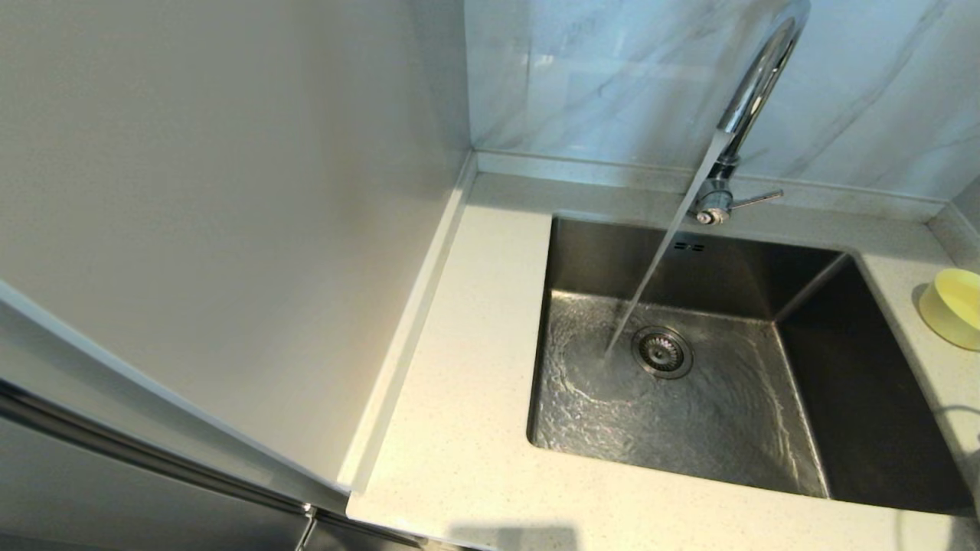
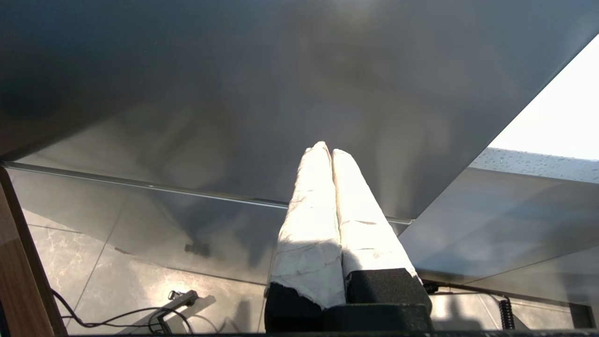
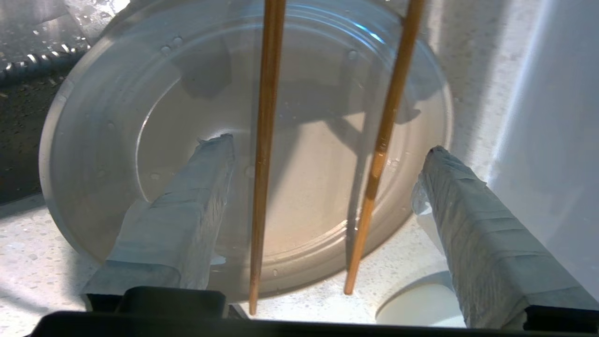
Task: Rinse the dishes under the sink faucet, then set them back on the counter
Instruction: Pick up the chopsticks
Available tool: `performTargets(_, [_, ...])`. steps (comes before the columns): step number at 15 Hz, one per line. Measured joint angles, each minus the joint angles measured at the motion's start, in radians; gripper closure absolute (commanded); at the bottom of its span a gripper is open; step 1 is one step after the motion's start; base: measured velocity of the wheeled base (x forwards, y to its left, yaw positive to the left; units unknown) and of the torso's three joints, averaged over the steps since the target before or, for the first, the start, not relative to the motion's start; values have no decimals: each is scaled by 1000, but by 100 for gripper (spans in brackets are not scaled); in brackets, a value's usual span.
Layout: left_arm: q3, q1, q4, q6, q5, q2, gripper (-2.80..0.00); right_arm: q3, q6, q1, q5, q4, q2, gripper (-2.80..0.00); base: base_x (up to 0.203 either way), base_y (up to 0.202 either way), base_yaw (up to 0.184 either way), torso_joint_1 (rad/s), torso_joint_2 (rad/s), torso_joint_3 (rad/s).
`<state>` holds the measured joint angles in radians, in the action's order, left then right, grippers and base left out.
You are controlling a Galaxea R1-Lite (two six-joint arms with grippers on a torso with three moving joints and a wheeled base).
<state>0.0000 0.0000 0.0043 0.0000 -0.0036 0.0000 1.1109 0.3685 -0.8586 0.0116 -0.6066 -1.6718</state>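
Note:
In the right wrist view the large cream plate [image 3: 117, 103] lies wet on the speckled counter [image 3: 28, 262] beside the sink. Two brown chopsticks [image 3: 266, 140] rest across it, apart from each other, their tips reaching the counter. My right gripper [image 3: 328, 146] is open above the plate, one finger on either side of the chopsticks, holding nothing. The pale-yellow bowl [image 1: 953, 306] stands on the counter [image 1: 459, 383] at the right edge of the head view. Water runs from the chrome faucet [image 1: 754, 92] into the sink [image 1: 597, 260]. My left gripper [image 2: 327, 150] is shut and empty, low by a cabinet front.
The sink drain [image 1: 662, 352] sits just right of where the stream lands. The faucet lever [image 1: 758, 199] points right. A white panel [image 1: 230, 191] walls off the counter's left side. Cables [image 2: 131, 318] lie on the floor under the left arm.

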Motion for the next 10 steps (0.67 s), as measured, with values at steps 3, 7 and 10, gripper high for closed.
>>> performTargets(3, [0, 0, 0, 0, 0, 0, 0, 0, 0, -17, 10, -1, -31, -280, 0, 0, 0, 0, 0, 0])
performTargets(7, [0, 0, 0, 0, 0, 0, 0, 19, 0, -38, 17, -1, -66, -280, 0, 0, 0, 0, 0, 0])
performTargets(10, [0, 0, 0, 0, 0, 0, 0, 17, 0, -41, 18, -6, -71, -280, 0, 0, 0, 0, 0, 0])
